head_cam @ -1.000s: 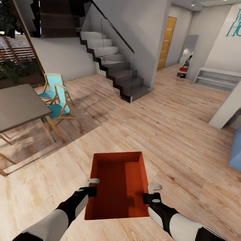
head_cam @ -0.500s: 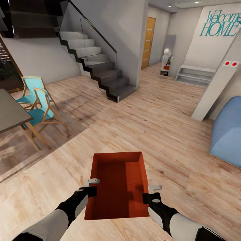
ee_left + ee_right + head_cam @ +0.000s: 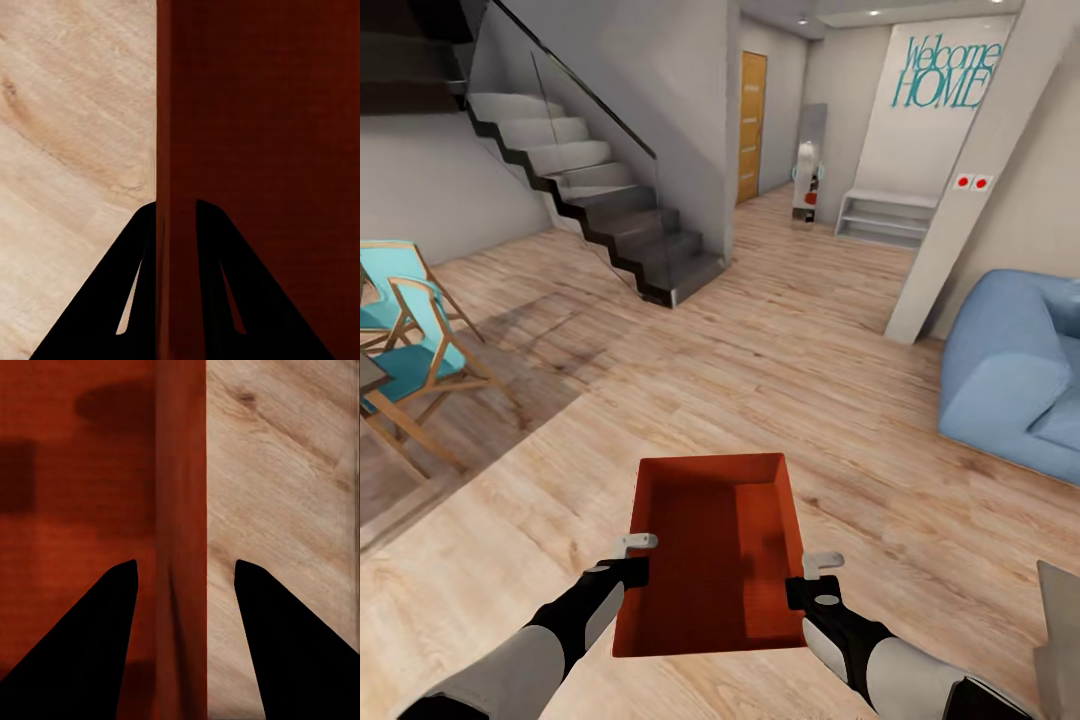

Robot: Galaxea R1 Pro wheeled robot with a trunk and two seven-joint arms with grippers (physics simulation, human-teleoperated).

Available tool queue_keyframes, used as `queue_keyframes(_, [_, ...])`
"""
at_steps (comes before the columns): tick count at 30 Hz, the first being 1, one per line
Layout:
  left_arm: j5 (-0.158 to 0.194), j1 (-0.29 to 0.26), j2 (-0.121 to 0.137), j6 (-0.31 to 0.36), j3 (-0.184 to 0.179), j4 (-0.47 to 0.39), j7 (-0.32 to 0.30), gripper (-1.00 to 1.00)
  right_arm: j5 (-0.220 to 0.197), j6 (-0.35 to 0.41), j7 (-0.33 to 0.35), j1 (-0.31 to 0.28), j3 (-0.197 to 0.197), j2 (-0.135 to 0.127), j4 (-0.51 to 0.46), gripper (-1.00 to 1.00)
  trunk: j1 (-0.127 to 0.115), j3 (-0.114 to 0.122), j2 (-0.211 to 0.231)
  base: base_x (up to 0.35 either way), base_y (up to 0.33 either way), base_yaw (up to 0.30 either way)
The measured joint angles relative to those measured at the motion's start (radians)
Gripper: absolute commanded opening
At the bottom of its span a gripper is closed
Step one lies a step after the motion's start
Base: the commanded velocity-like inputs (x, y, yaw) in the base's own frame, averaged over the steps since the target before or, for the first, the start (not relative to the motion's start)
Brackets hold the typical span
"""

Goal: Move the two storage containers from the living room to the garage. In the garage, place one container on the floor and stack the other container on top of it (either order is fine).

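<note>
Orange-red, thin-walled rectangular open-top storage container (image 3: 710,555), carried in front of the robot above the light wood plank floor (image 3: 830,400) of the living room. The left gripper (image 3: 632,556) pinches the left long wall between closely set fingers; the right gripper (image 3: 816,578) straddles the right long wall with a wider gap, contact uncertain. Long axis points straight ahead, toward the hallway; opening faces up. Risk: if the right wall is held loosely, turning could let the container twist, tilt or drop. Blue sofa (image 3: 1010,375) lies to the right.
</note>
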Motion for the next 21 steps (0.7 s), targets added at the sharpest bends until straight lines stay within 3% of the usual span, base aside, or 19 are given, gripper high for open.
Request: queue_keyframes(21, [0.0,0.0,0.0,-0.001,0.0,0.0,0.0,-1.0,0.0,0.0,0.0,0.0,0.0,-0.001,-0.001,-1.0,0.0,0.0,0.0,0.0,0.0,-0.278])
